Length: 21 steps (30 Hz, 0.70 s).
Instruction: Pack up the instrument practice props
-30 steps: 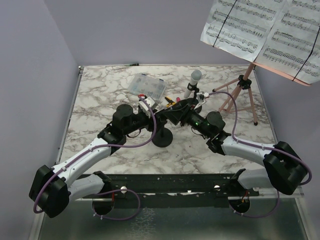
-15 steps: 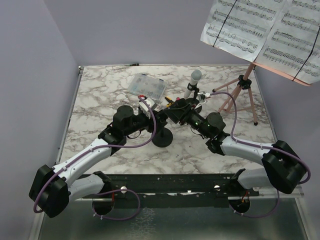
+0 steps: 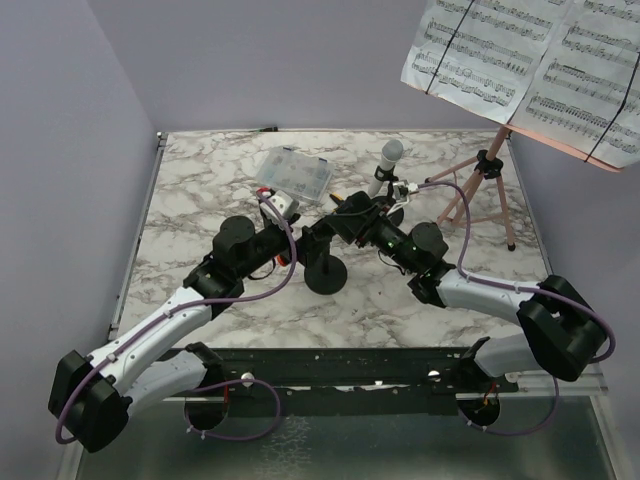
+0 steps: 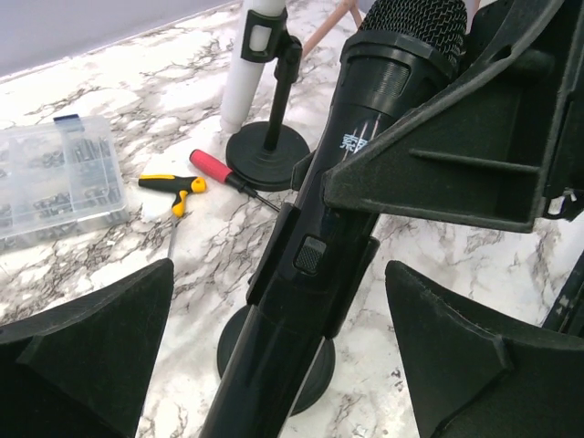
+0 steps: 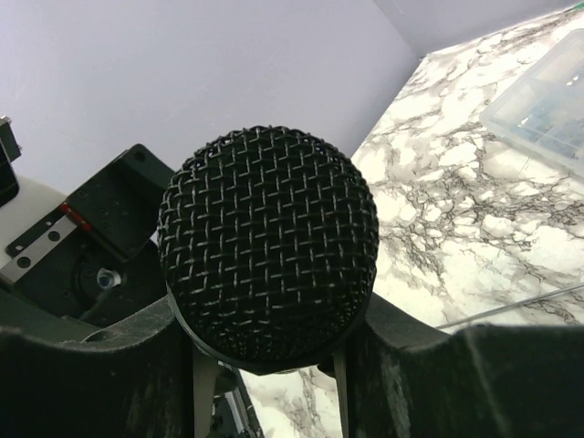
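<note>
The black microphone (image 4: 365, 137) stands tilted in its black round-based holder (image 4: 315, 370) at mid-table. My left gripper (image 4: 278, 274) is open, its fingers wide on either side of the mic's handle and clear of it. My right gripper (image 5: 269, 365) is shut on the black microphone just under its mesh head (image 5: 269, 246). From above, the left gripper (image 3: 300, 240) and right gripper (image 3: 340, 222) meet over the holder's base (image 3: 325, 277). Behind them the grey-headed microphone (image 3: 385, 165) stands in its own holder (image 4: 267, 157). White sheet-music pages (image 3: 520, 60) rest on the pink tripod (image 3: 490, 180) at the back right.
A clear compartment box (image 3: 293, 175) lies at the back centre-left. A red screwdriver (image 4: 219, 169) and a yellow one (image 4: 169, 184) lie between the box and the far holder. The tripod's legs spread over the right back corner.
My left gripper has opened wide around the black microphone's handle. My right gripper has narrowed round the mic below its head.
</note>
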Each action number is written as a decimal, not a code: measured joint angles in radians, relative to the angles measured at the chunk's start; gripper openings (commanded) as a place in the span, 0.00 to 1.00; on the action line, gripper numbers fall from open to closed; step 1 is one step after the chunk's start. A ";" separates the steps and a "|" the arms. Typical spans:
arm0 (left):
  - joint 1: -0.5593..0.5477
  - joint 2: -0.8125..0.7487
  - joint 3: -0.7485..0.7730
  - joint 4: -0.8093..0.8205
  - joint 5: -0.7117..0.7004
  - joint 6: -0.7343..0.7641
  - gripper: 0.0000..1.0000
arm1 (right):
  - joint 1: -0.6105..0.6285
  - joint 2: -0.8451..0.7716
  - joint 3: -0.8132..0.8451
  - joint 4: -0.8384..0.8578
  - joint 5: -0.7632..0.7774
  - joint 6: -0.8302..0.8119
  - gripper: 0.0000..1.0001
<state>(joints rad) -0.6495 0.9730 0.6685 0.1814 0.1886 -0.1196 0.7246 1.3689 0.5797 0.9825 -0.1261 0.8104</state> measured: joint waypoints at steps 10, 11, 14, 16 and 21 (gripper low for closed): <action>0.000 -0.154 -0.092 -0.035 -0.071 -0.137 0.94 | 0.000 0.028 0.026 0.009 -0.002 -0.020 0.01; 0.000 -0.165 -0.093 -0.044 -0.071 -0.145 0.92 | 0.000 0.029 0.027 0.008 -0.002 -0.022 0.01; -0.002 -0.186 -0.093 -0.059 -0.070 -0.163 0.89 | 0.000 0.034 0.036 0.007 -0.001 -0.027 0.01; -0.016 -0.185 -0.093 -0.074 -0.071 -0.174 0.89 | 0.000 0.040 0.041 0.007 0.002 -0.030 0.01; -0.116 -0.184 -0.093 -0.114 -0.140 -0.195 0.88 | 0.000 0.043 0.047 0.008 0.008 -0.035 0.01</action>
<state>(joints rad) -0.7650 0.7887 0.5758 0.0669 0.0490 -0.3141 0.7250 1.4124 0.6266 0.9901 -0.1177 0.7757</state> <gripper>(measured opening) 0.883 0.457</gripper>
